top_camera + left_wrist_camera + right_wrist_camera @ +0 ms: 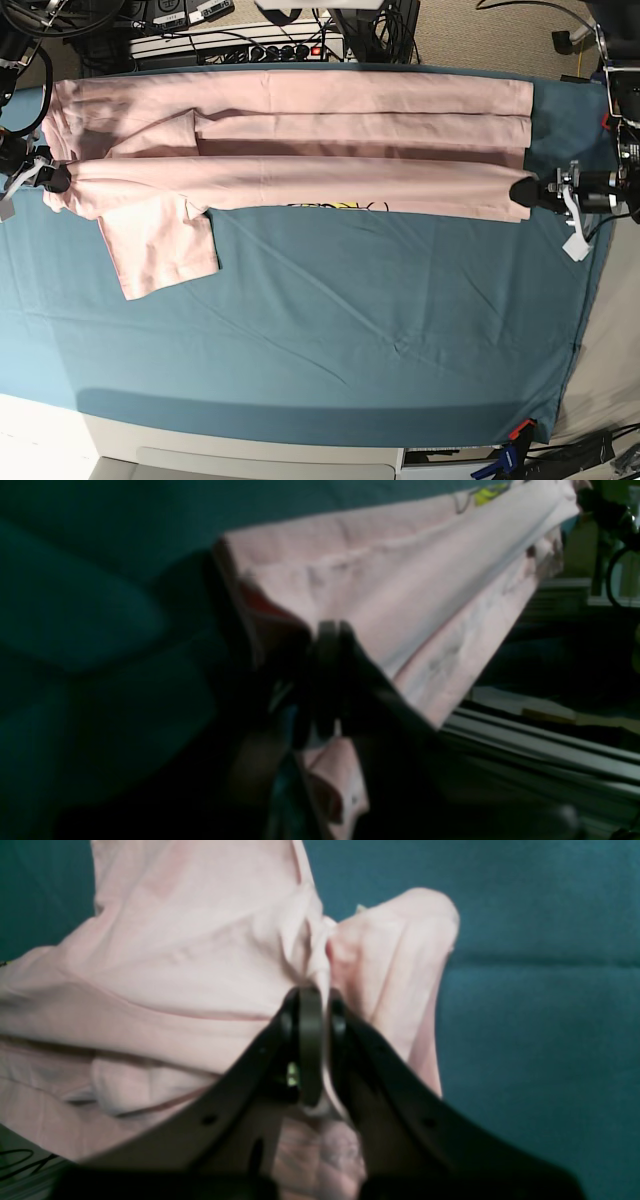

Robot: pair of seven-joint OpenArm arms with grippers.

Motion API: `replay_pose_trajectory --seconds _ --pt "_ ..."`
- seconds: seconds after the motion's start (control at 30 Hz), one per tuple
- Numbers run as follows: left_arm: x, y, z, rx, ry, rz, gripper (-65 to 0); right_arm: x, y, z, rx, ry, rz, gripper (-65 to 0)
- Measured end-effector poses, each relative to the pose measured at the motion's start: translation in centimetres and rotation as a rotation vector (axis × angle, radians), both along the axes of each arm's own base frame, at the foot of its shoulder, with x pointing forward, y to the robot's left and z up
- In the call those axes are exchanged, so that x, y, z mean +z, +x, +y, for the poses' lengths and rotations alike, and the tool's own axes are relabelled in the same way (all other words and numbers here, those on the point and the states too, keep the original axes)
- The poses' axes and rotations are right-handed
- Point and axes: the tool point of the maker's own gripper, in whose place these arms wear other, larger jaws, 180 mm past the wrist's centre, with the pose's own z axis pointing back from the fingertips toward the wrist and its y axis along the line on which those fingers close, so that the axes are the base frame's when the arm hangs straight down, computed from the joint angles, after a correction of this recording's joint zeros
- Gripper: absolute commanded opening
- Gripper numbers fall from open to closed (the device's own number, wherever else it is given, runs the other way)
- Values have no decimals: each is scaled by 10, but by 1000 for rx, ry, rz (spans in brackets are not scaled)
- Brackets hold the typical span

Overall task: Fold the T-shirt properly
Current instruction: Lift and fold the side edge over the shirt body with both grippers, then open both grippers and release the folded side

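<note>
The pale pink T-shirt (290,135) lies stretched across the far half of the teal cloth, folded lengthwise, with one sleeve (158,248) hanging toward the front and a bit of yellow and black print (335,206) under the fold edge. My left gripper (522,191) is shut on the shirt's edge on my left; in its wrist view the fingers (327,645) pinch the pink fabric (400,595). My right gripper (58,180) is shut on the shirt's edge on my right; its wrist view shows the fingers (310,1040) clamped on bunched pink fabric (200,950).
The teal cloth sheet (350,330) covers the table, with its front and middle bare. Power strips and cables (240,40) lie behind the far edge. Clamps (510,450) hold the cloth at the front right corner.
</note>
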Motion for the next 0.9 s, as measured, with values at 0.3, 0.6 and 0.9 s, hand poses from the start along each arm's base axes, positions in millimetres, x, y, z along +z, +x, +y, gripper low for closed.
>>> replay_pose_trajectory --seconds 0.3,0.6,0.9 --pt "8 3 2 -29 32 -30 -360 -6 -4 2 0 1 29 -338" --pt "56 17 37 -78 182 -162 -357 43 17 -32 -84 -35 -124 -338" --pt "130 67 61 35 184 -401 -358 102 78 -67 -226 -76 -373 -339"
